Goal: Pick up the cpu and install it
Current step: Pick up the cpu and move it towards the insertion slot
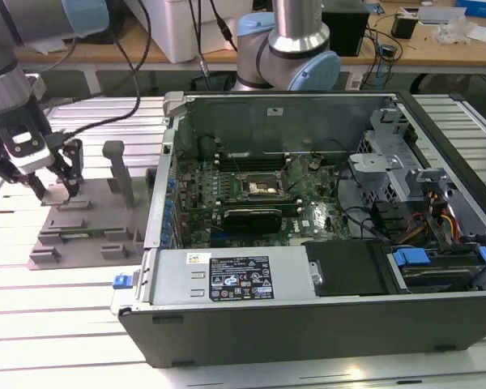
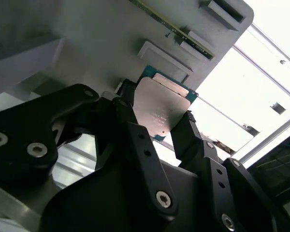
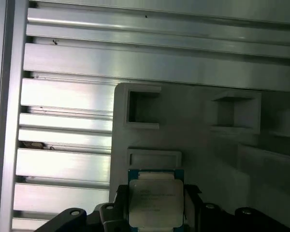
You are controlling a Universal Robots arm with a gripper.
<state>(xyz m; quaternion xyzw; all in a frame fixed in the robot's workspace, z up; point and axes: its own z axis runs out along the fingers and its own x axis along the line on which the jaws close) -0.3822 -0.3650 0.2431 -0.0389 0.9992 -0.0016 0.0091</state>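
Cpu [image 2: 160,104] is being pinched by two opposite edges between the black fingers [image 2: 183,133] of the end effector [image 2: 157,115], with its metal top facing the camera in both wrist views. The jaws are standing narrow, pressed against the chip, seemingly so that the flat faces are being left untouched. It is being held clear of the grey tray [image 3: 193,125]. The tray is sitting on the slatted surface [image 1: 73,324] at the exterior view's left. The open computer case [image 1: 308,320], with its socket [image 1: 262,185], is lying well apart toward the exterior view's right.
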